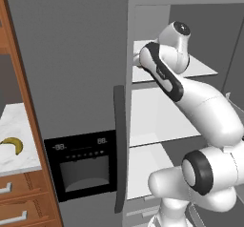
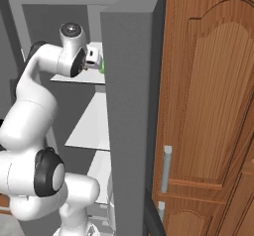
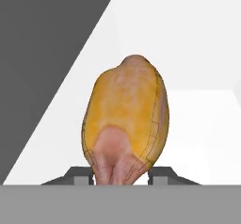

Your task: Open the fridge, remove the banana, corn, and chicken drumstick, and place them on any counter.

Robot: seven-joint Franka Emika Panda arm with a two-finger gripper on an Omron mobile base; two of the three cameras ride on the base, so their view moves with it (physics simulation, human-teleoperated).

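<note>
Right-hand door of the fridge (image 1: pixel 86 68) swung wide open, white shelves bared inside, left door shut with its black dispenser panel (image 1: pixel 82 163) facing out. White arm reaching deep in at the level of the upper shelf (image 1: pixel 202 71), wrist tucked behind the door frame in the left base view. From the right base view, hand poised over that same shelf, a sliver of green, probably the corn (image 2: pixel 102 66), peeking just beyond it against the edge of the open door.

Up close in the hand view: chicken drumstick (image 3: pixel 126 119) dead centre, fat golden end pointing away, paler narrow end down between the two dark fingertips (image 3: pixel 157 176). Gripper (image 3: pixel 121 177) still open around the chicken drumstick, one tip to each side of the narrow end. Drumstick lying on the white shelf floor, grey fridge wall to one side, bright back wall beyond.

Over on the far left of the left base view, banana (image 1: pixel 12 145) already out, lying on the marble counter (image 1: pixel 21 161), curved and yellow, well apart from the fridge. Wooden drawers (image 1: pixel 14 207) with silver handles beneath it. On the right of the right base view, tall reddish-brown cabinet door (image 2: pixel 213 106) standing just beside the open fridge door.
</note>
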